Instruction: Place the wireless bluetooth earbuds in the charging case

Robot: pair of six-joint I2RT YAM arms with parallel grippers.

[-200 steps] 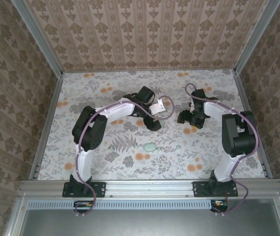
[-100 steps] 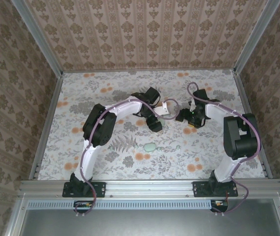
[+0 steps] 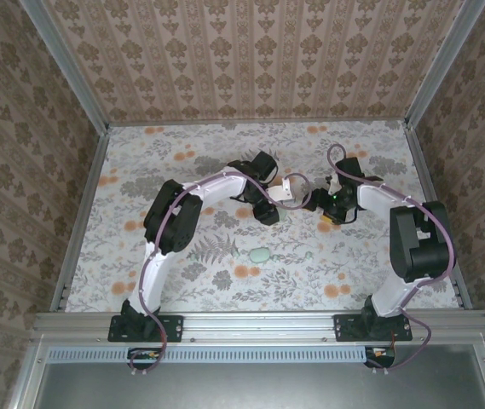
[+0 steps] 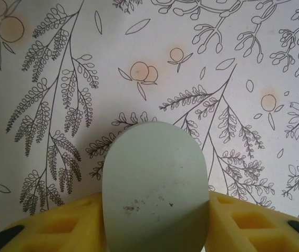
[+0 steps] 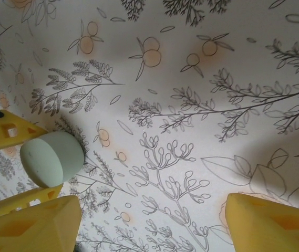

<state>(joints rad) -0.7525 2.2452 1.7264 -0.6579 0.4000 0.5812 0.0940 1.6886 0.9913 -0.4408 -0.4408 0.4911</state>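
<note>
left claw (image 4: 154, 223) clamps the charging case (image 4: 154, 173), long axis running out past its fingertips. right claw (image 5: 149, 226), spread wide and empty, has the case close on its left. a green oval (image 3: 260, 254), perhaps another case, lies back of the left claw, toward the bases.

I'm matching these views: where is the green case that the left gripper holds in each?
Top external: case just right of centre, at the tip of the left gripper, barely visible.
Left wrist: bottom centre, between yellow fingers.
Right wrist: left edge, clamped by those fingers.
Shared landmark: the floral cloth under it.
</note>
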